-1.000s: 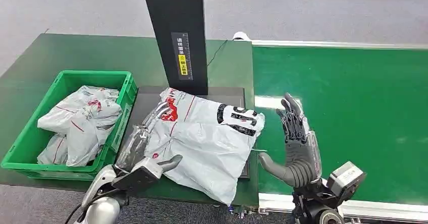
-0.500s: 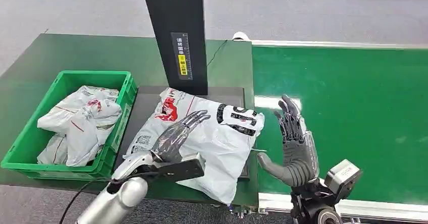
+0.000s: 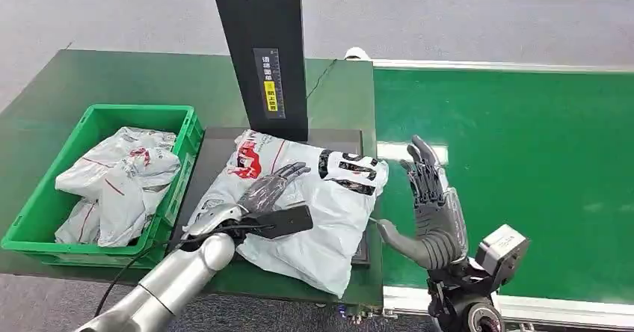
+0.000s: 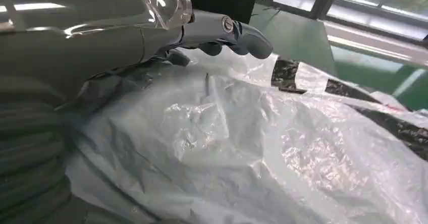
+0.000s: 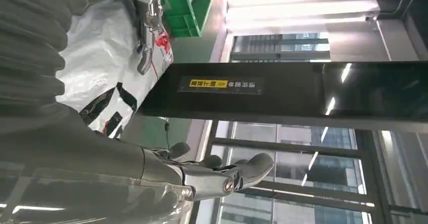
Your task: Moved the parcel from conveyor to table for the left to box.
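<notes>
A grey-white plastic parcel (image 3: 314, 212) with red and black print lies on the dark pad (image 3: 217, 141) of the green table, its right edge near the conveyor. My left hand (image 3: 271, 188) rests flat on top of it with fingers stretched out and holds nothing. The left wrist view has those fingers (image 4: 222, 30) lying over the crinkled parcel (image 4: 277, 148). My right hand (image 3: 430, 201) stands upright just right of the parcel, over the conveyor's edge, fingers spread and thumb pointing at the bag. In the right wrist view that right hand (image 5: 151, 178) is empty beside the parcel (image 5: 106, 67).
A green crate (image 3: 142, 110) at the table's left holds several similar parcels (image 3: 119, 182). A black scanner post (image 3: 262, 48) rises right behind the pad. The green conveyor belt (image 3: 523, 167) stretches off to the right.
My left arm has swung in from the parcel's left side, and the hand now lies on top of it. The parcel has shifted slightly left. My right hand has barely moved.
</notes>
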`<state>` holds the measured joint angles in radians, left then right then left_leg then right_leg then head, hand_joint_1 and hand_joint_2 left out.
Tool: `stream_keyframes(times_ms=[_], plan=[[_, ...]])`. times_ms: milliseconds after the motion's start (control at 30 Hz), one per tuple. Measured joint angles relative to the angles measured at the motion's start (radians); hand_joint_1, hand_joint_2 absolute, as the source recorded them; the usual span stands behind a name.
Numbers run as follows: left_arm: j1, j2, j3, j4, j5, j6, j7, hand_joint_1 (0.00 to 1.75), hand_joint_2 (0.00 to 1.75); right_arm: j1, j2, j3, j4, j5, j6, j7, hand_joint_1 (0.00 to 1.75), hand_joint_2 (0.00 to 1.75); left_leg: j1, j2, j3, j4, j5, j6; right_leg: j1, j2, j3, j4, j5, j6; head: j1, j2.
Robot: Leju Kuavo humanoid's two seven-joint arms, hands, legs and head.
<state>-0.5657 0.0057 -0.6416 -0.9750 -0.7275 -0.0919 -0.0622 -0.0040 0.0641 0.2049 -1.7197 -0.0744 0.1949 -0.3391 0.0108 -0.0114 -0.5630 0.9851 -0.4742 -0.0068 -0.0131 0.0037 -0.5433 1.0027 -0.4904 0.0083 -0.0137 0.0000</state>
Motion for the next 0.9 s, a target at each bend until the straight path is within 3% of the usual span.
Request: stream_keyframes(times_ms=[267,300,333,600,900], plan=[[-0.014,-0.009,-0.002,0.05,0.003,0.002,-0.002,0.0,1.75,-0.005,0.0,0.0,0.004,-0.004,0.0,0.0,0.0,1.75,0.0,0.0,0.0,0.0,0.0,0.0,0.0,0.0,0.0,0.0,0.0,0.0,0.0,0.0],[-0.015,-0.01,-0.003,0.054,0.004,0.003,-0.003,1.19,1.75,-0.007,0.0,0.0,0.005,-0.004,0.0,0.0,0.0,1.75,0.0,0.0,0.0,0.0,0.0,0.0,0.0,0.0,0.0,0.0,0.0,0.0,0.0,0.0],[-0.016,-0.01,-0.003,0.058,0.005,0.003,-0.004,1.69,1.75,-0.008,0.0,0.0,0.006,-0.005,0.0,0.0,0.0,1.75,0.0,0.0,0.0,0.0,0.0,0.0,0.0,0.0,0.0,0.0,0.0,0.0,0.0,0.0],[-0.016,-0.006,-0.007,0.073,0.013,0.013,-0.017,1.75,1.75,-0.014,-0.001,0.001,0.012,-0.007,-0.011,0.0,0.0,1.75,0.0,0.0,0.0,0.0,0.0,0.0,0.0,0.0,0.001,0.0,0.0,0.0,0.0,0.0],[0.054,0.007,0.069,-0.094,0.212,0.222,-0.13,1.75,1.75,-0.009,-0.002,0.004,0.01,-0.01,-0.063,0.0,0.0,1.75,0.0,0.0,-0.001,0.0,0.0,0.0,0.0,0.0,0.0,0.0,0.0,0.0,0.0,0.0]])
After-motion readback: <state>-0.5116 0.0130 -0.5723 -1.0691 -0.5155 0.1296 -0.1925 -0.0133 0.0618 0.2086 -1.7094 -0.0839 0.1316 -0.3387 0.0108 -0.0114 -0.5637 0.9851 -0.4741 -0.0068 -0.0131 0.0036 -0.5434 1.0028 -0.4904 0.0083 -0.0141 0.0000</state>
